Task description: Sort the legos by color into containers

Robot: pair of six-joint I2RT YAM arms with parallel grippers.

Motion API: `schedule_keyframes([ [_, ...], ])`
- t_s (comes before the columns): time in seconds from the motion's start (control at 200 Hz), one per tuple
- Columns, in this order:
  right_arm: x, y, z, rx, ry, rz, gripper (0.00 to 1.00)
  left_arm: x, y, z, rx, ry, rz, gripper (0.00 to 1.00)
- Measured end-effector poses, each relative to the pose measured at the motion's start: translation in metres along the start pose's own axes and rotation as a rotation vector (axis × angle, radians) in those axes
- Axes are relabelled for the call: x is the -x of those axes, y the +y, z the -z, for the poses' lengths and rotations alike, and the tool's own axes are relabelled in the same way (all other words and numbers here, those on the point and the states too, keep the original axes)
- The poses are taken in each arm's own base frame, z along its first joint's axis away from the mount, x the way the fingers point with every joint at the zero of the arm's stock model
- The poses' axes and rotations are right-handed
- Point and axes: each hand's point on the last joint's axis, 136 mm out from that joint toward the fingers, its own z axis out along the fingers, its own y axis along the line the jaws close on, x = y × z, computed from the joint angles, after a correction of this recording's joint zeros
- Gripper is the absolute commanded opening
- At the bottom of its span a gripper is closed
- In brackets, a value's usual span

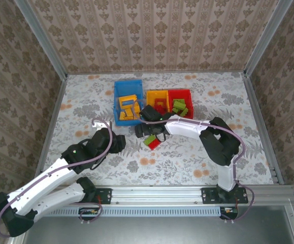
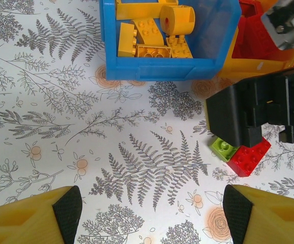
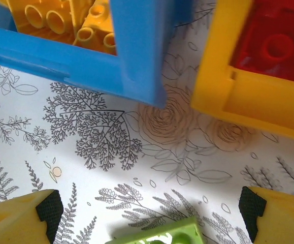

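Three containers stand at the back: a blue bin [image 1: 128, 101] with yellow legos [image 2: 157, 35], a yellow-orange bin [image 1: 157, 100] with red legos [image 3: 273, 40], and a red bin [image 1: 181, 104] with green legos [image 1: 181, 108]. A green brick [image 2: 224, 149] and a red brick [image 2: 248, 156] lie touching on the table in front of the bins. My right gripper [image 1: 147, 131] hovers open just over them; the green brick [image 3: 159, 236] shows at the bottom edge between its fingers, not gripped. To their left, my left gripper [image 2: 152, 211] is open over bare table.
The blue bin's near wall [image 3: 131, 46] and the yellow-orange bin's corner [image 3: 238, 96] lie close ahead of the right gripper. Metal rails [image 1: 50, 127] frame the flowered table. The right arm's elbow [image 1: 219, 145] rises at the right.
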Motion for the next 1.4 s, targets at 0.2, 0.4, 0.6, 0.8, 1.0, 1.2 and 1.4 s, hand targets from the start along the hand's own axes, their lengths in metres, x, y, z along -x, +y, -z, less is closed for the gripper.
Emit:
schedule_keyframes([
  [0.2,-0.018,0.0,-0.013,0.005,0.102,0.075,0.92,0.0,0.0,0.0,0.0,0.002,-0.001,0.77],
  [0.4,-0.037,-0.004,-0.014,-0.022,0.175,0.14,0.91,-0.001,-0.001,-0.002,0.004,0.006,-0.004,0.77],
  [0.6,-0.047,0.006,-0.011,-0.08,0.199,0.247,0.88,-0.001,-0.001,-0.003,0.005,0.006,-0.004,0.77],
  [0.8,-0.052,0.007,-0.015,-0.127,0.221,0.299,0.8,-0.001,-0.001,0.001,-0.005,0.001,0.004,0.77],
  [1.0,-0.05,0.005,-0.015,-0.151,0.215,0.314,0.67,0.003,0.007,0.022,-0.048,-0.046,0.067,0.77],
  [1.2,-0.048,0.006,-0.012,-0.163,0.206,0.326,0.63,-0.011,0.023,0.029,-0.054,-0.045,0.111,0.76],
  [1.4,-0.027,0.003,0.018,-0.19,0.135,0.319,0.63,-0.016,0.018,0.023,-0.057,-0.012,0.106,0.77],
])
